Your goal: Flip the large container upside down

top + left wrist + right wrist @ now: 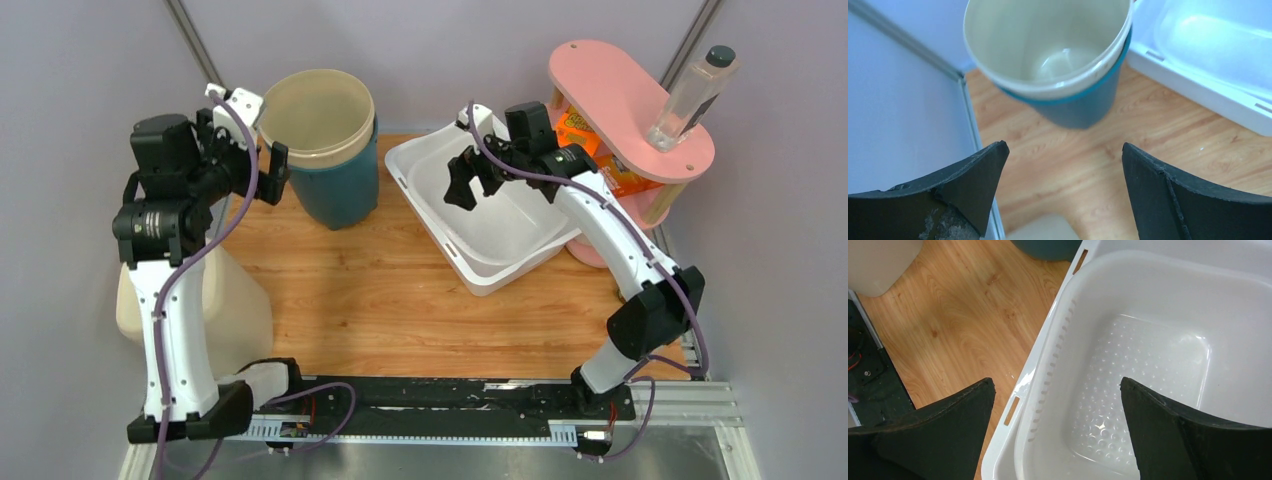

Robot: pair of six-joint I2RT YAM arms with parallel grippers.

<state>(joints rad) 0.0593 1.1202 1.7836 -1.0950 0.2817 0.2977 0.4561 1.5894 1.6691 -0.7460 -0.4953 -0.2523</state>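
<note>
A white rectangular tub (500, 215) sits upright at the back right of the wooden table, its dimpled floor showing in the right wrist view (1148, 365). A cream bucket in a teal sleeve (325, 150) stands upright at the back left and also shows in the left wrist view (1048, 50). My right gripper (465, 180) is open and empty, held above the tub's left rim (1058, 400). My left gripper (265, 170) is open and empty, just left of the bucket and apart from it (1065, 165).
A pink two-tier stand (630, 90) at the back right carries a clear bottle (690, 95) on top and an orange packet (590, 135) below. A cream jug-like container (235, 300) stands at the near left by my left arm. Walls close in on both sides.
</note>
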